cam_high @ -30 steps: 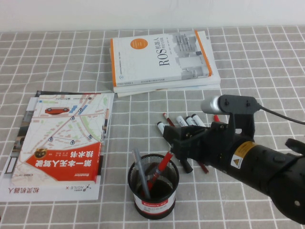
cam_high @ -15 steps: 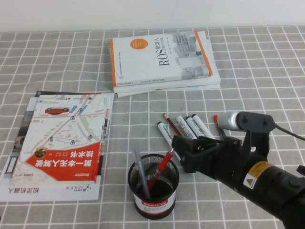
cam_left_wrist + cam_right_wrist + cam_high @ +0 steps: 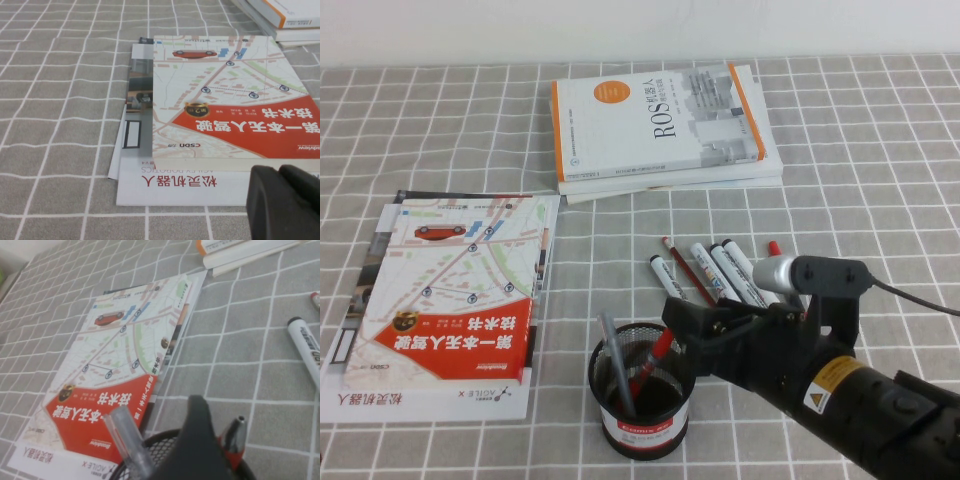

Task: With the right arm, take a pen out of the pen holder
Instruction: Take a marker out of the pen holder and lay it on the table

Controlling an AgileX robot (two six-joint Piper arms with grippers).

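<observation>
The black mesh pen holder point(image 3: 642, 412) stands near the table's front. A red pen point(image 3: 657, 358) with a silver tip and a grey pen point(image 3: 614, 372) lean in it. My right gripper point(image 3: 680, 314) hovers just above the holder's right rim, open, at the top of the red pen. In the right wrist view one dark finger point(image 3: 194, 440) sits right beside the red pen point(image 3: 235, 436); the other finger is out of frame. The grey pen point(image 3: 128, 438) leans apart from it. My left gripper point(image 3: 281, 174) is parked low, shut, off in front of the map book point(image 3: 225, 100).
Several markers and pens point(image 3: 718, 268) lie loose on the cloth behind the holder. A stack of white books point(image 3: 660, 125) lies at the back. The red map book point(image 3: 460, 290) lies on magazines at the left, close to the holder.
My right arm has drawn back toward the front edge and then shifted left. Its gripper now sits lower, at the red pen's top. Pens and holder have not moved.
</observation>
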